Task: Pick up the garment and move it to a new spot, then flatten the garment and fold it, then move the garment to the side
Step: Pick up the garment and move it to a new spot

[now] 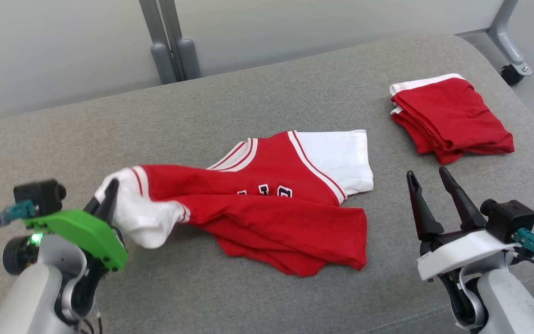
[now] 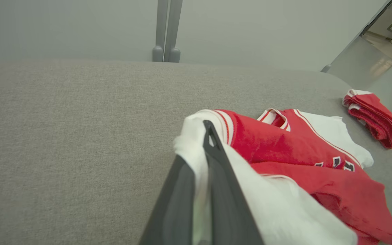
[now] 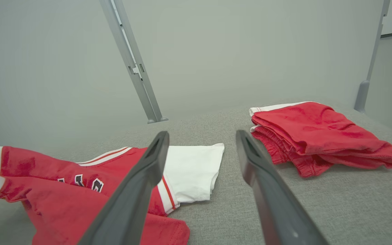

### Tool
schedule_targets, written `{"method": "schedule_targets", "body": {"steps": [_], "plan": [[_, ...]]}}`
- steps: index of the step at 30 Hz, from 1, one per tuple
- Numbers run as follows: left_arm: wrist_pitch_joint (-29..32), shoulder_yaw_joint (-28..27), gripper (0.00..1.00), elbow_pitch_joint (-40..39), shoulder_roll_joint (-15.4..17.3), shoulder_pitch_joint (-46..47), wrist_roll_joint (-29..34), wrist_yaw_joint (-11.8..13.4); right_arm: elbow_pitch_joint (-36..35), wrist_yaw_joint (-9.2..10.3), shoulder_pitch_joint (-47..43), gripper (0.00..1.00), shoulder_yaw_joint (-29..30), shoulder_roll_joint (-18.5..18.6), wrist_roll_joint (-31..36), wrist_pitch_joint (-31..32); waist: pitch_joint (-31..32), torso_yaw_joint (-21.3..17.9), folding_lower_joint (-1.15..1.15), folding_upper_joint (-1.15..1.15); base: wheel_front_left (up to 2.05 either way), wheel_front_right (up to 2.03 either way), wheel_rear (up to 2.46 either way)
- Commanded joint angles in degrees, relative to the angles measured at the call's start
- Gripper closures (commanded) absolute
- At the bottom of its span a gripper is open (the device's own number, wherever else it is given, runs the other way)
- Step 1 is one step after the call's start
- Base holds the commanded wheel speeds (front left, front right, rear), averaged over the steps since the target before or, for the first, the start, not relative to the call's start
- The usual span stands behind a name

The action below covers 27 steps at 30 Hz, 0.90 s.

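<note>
A grey fabric-covered surface (image 1: pixel 248 102) fills most of the head view, with a pale wall (image 1: pixel 54 46) and two grey metal posts (image 1: pixel 174 51) behind it at the top. The garment (image 1: pixel 271 204), a red jersey with white sleeves and striped trim, lies rumpled at the centre of the frame. At the lower left, the left gripper (image 1: pixel 109 190) is clamped on one white sleeve (image 1: pixel 142 222), which is raised off the surface and drawn toward the left edge. At the lower right, the right gripper (image 1: pixel 427 175) stands with its fingers spread and nothing between them, just right of the garment's hem. A folded red pile (image 1: pixel 452 120) with white edging rests at the upper right, apart from the garment.

In the left wrist view, the two dark fingers rise from the bottom centre, pressed together with white sleeve cloth pinched between them. The red body trails toward the lower right, and the folded red pile sits at the right edge.

In the right wrist view, the fingers spread wide and empty above the surface. The garment occupies the lower left, its other sleeve lying flat near the centre, and the folded red pile lies at the centre right
</note>
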State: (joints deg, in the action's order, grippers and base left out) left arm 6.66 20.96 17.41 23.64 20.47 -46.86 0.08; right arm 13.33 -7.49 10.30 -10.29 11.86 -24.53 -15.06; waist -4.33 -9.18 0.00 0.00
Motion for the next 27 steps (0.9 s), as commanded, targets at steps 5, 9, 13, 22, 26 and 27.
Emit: {"method": "schedule_targets", "body": {"steps": [5, 9, 13, 22, 26, 27], "plan": [[-7.28, -0.65, 1.0, 6.31, -1.2, -6.22, 0.56, 0.22, 0.59, -0.01, -0.64, 0.0, -0.28, 0.89, -0.24, -0.11, 0.64, 1.46, 0.0, 0.0, 0.0, 0.0, 0.0], [-11.42, 0.2, 0.8, 12.61, -3.22, -7.06, 1.34, -0.92, 1.19, -0.01, -0.87, 0.0, -1.25, 1.41, -0.47, -0.12, 1.52, 2.77, 0.0, 0.0, 0.0, 0.0, 0.0], [-13.6, 1.25, 0.0, 18.48, -5.01, -5.73, 1.94, -2.49, 1.79, -0.01, -0.63, 0.0, -2.4, 2.09, -0.69, -0.12, 2.57, 3.72, 0.0, 0.0, 0.0, 0.0, 0.0], [-19.15, 2.02, 0.0, 19.91, -4.19, -2.9, 4.82, -3.12, 1.54, -0.01, -1.99, 0.0, -2.81, 2.84, -1.06, -0.12, 4.36, 5.84, 0.0, 0.0, 0.0, 0.0, 0.0], [-21.06, 1.27, 0.0, 14.72, -3.11, -4.57, 7.47, -0.9, 0.95, -0.01, -2.62, 0.0, -2.54, 2.74, -0.9, -0.12, 4.79, 6.33, 0.0, 0.0, 0.0, 0.0, 0.0], [-21.4, 0.89, 0.0, 13.33, -2.94, -5.31, 8.09, -0.21, 0.83, -0.01, -2.88, 0.0, -2.47, 2.71, -0.86, -0.12, 4.88, 6.4, 0.0, 0.0, 0.0, 0.0, 0.0]]}}
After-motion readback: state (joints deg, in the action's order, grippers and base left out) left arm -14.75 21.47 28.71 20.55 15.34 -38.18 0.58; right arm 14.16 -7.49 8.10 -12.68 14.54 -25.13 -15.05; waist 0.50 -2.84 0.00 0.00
